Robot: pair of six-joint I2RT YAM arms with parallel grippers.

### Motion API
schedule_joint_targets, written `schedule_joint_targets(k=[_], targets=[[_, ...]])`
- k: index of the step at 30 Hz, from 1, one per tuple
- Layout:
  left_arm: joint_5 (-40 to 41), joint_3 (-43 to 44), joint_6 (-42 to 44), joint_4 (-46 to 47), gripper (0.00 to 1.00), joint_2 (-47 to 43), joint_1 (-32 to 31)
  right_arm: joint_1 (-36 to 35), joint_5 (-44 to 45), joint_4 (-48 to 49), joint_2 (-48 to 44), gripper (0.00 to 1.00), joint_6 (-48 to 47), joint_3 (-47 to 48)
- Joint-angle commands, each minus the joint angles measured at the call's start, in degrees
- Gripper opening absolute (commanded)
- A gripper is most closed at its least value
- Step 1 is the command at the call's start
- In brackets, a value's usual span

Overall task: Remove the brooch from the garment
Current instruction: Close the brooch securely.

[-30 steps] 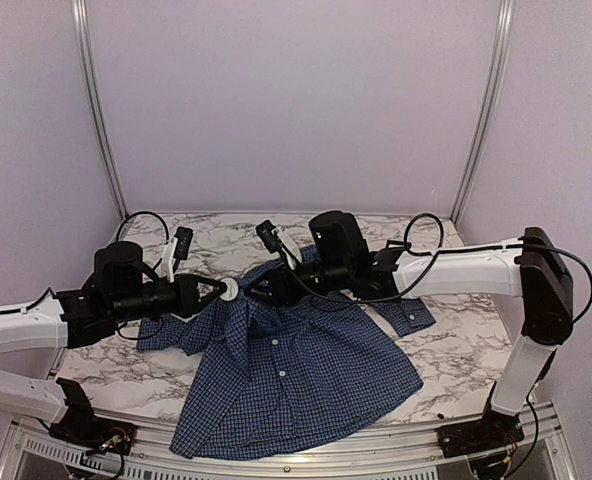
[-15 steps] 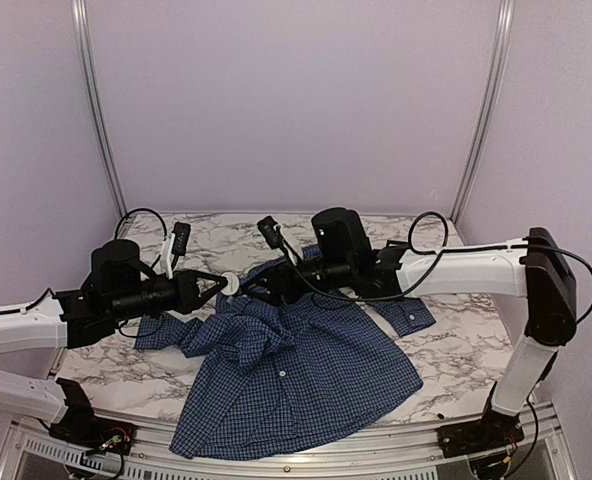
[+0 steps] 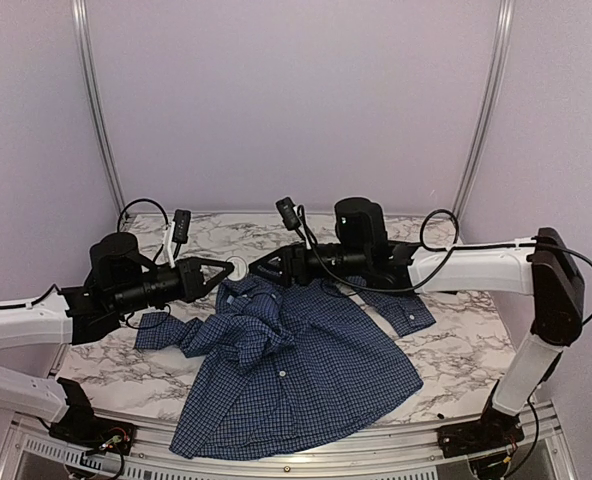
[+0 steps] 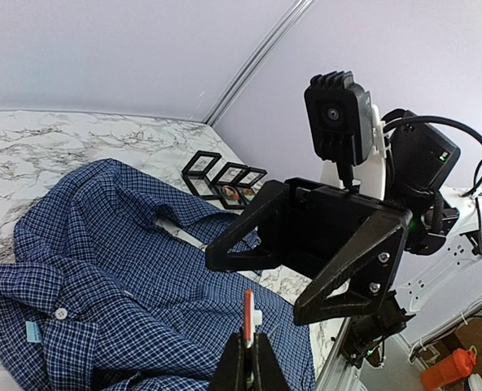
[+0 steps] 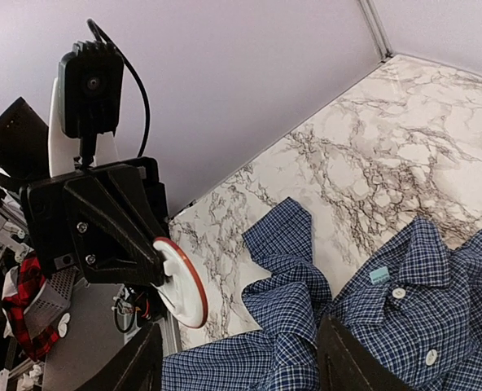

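The brooch (image 5: 181, 282), a white disc with an orange rim, is clamped by its edge in the left pincer (image 3: 226, 270) and sits in the air, clear of the garment (image 3: 296, 360). The garment lies crumpled on the table (image 3: 456, 350) below. The right pincer (image 3: 260, 268) faces the brooch with jaws spread and holds nothing. Judged status: separation is complete; at most, setting the brooch down is left.
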State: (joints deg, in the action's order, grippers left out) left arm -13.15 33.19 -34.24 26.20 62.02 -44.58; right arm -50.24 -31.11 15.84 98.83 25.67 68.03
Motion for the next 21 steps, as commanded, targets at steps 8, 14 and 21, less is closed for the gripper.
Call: schedule_joint_targets(k=[8,14,21], targets=[[-3.0,5.8,-1.9,10.6,0.00,6.5,-0.2,3.7,-4.6,12.3,-4.1,0.63,6.6,-5.5],[-5.2,8.5,-3.2,15.2,0.00,10.9,-0.3,5.9,-6.4,19.7,-5.6,0.63,10.7,-8.7],[-6.9,11.4,-3.8,18.2,0.00,14.4,-0.9,7.2,-8.7,26.5,-6.0,0.62,14.5,-11.1]])
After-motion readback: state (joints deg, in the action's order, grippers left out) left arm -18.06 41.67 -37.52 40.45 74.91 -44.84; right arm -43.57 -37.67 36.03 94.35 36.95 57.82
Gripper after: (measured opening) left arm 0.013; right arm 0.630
